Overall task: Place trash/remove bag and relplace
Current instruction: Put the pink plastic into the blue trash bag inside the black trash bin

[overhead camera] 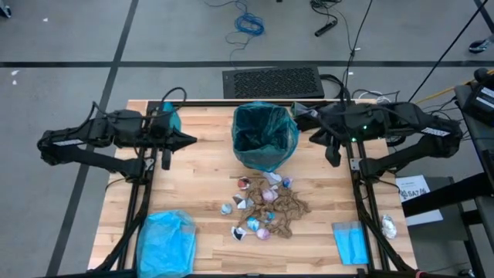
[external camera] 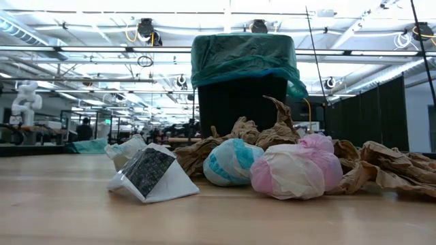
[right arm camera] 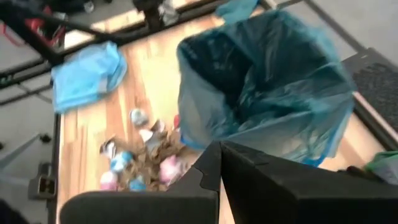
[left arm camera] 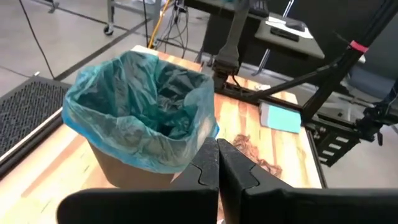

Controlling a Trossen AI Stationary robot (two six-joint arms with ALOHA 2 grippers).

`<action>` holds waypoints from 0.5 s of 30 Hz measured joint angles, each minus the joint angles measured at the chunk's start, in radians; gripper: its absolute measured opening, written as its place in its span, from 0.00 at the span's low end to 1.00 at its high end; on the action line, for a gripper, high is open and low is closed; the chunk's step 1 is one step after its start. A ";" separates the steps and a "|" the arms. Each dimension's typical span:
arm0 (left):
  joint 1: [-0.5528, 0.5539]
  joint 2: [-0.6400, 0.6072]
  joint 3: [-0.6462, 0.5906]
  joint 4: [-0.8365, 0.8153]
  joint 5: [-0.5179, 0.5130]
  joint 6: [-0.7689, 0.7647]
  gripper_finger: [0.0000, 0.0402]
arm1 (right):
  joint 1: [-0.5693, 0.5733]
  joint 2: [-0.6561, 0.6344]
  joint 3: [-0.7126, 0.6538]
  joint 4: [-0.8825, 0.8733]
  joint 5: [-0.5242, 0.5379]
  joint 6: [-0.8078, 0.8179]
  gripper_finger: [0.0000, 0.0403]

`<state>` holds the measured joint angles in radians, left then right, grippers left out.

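By my judgement the job had not begun: no scrap showed inside the liner as far as I could see, and the liner was still fitted.

On the left, my left gripper hung over the table's left side, level with the bin, its 2 fingers clenched on nothing. Nearer the front on that side lay 1 crumpled sky-blue plastic bag.

In the middle, 1 bin stood toward the far edge, and the bag, 1 dark teal liner, sat in it with its rim folded over the outside. Just in front of the bin lay the trash, 1 loose heap on the wood: tangled brown paper with roughly 10 small white, pink and pale blue scraps, though I could not count them exactly.

On the right, my right gripper hung level with the bin, also clenched and empty. At the front right lay 1 flat blue sheet.

All the trash remained to load, then the liner swap.
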<state>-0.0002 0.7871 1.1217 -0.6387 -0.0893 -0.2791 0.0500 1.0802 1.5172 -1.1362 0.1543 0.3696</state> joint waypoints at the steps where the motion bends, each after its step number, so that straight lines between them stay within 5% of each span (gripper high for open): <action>1: 0.000 -0.001 0.000 0.004 -0.006 -0.001 0.00 | 0.015 0.001 -0.007 0.002 0.001 0.009 0.00; 15: 0.000 -0.002 0.000 0.028 -0.028 0.021 0.00 | 0.145 -0.007 -0.203 0.181 0.013 0.118 0.00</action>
<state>0.0002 0.7853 1.1217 -0.6106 -0.1169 -0.2583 0.1949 1.0732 1.3145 -0.9553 0.1676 0.4876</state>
